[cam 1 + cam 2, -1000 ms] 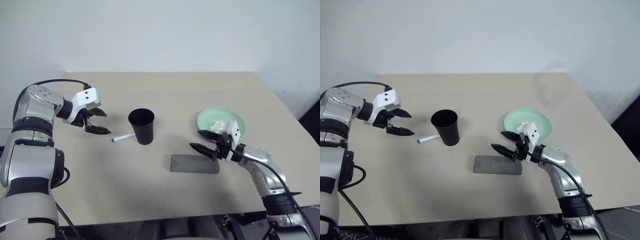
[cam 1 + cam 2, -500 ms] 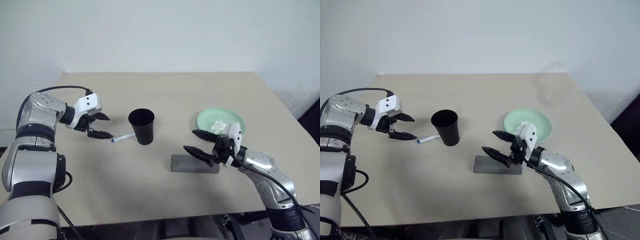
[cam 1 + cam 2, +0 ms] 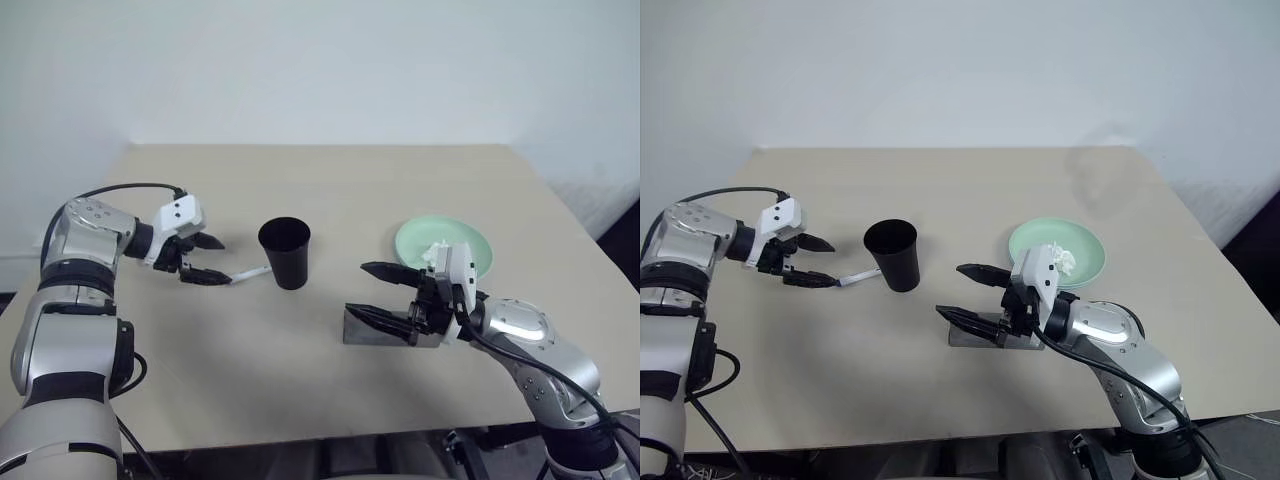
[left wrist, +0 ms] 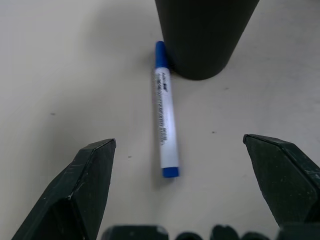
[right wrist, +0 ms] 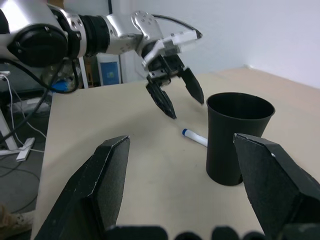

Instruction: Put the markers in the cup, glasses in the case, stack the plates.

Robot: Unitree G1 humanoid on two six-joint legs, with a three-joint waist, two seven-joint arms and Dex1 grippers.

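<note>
The left gripper (image 3: pixel 204 259) hung low over the tan table (image 3: pixel 330 180) at its left side, its two black fingers spread wide with nothing between them, their tips just short of the near end of the marker (image 4: pixel 164 124). That marker, white-bodied with blue at both ends, lay flat on the table, its far end touching or nearly touching the foot of the black cup (image 3: pixel 285 253). The cup stood upright, mouth up, near the table's middle; I could not tell whether anything was inside it.

Further right, the grey case (image 3: pixel 356 325) lay flat and closed on the table, nearer the front edge than the cup. The right gripper (image 3: pixel 378 292) was above it, pointing toward the left side, fingers spread apart and empty, one finger across the case's top and the other higher.

Behind that gripper sat the mint green plate (image 3: pixel 470 241), with a crumpled white tissue (image 3: pixel 434 252) lying in it.
</note>
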